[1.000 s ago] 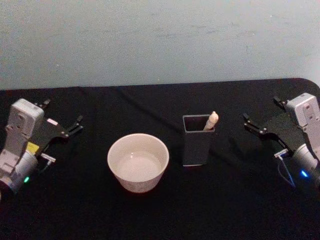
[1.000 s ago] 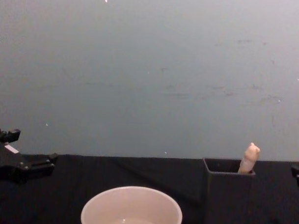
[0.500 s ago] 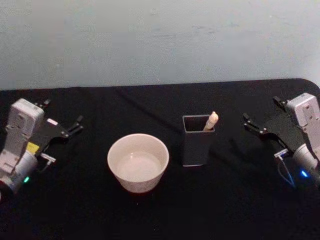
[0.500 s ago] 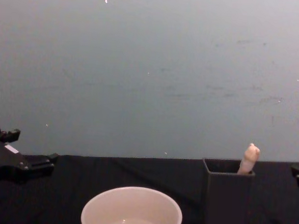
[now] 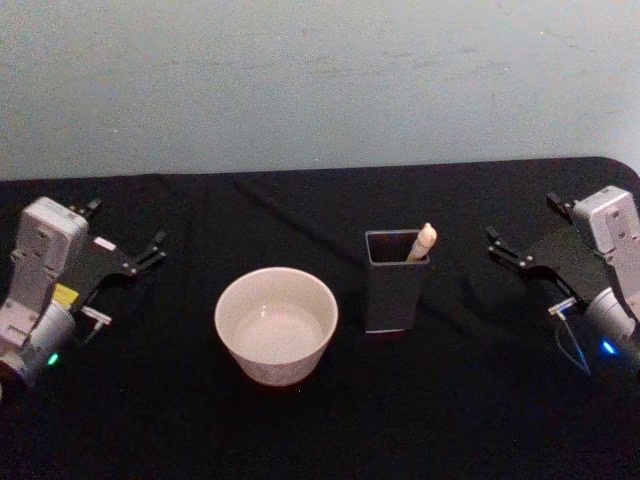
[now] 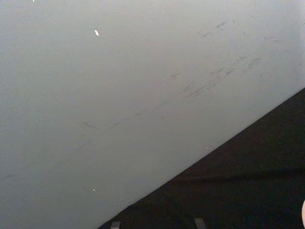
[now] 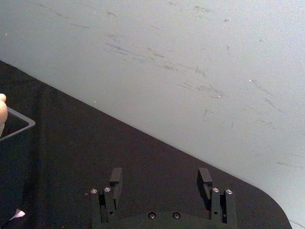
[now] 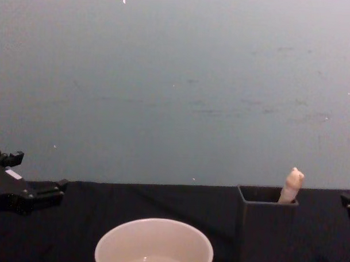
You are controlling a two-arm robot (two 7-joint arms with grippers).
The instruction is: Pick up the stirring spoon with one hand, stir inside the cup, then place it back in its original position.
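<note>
The spoon (image 5: 424, 240) is leaning in the box (image 5: 388, 300) right of the cup (image 5: 275, 362), while the left claw (image 5: 125, 225) and right claw (image 5: 525, 222) are hanging open at the picture's sides.

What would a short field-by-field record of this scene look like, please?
stirring spoon: stands in the dark grey holder, knob end poking above its rim
cup: cream-white, upright on the black table, to the robot's left of the holder, apart from it
left claw: open, holding nothing, at the table's left side, away from the cup
right claw: open, holding nothing, at the table's right side, apart from the holder
task stage: spoon not yet picked up
</note>
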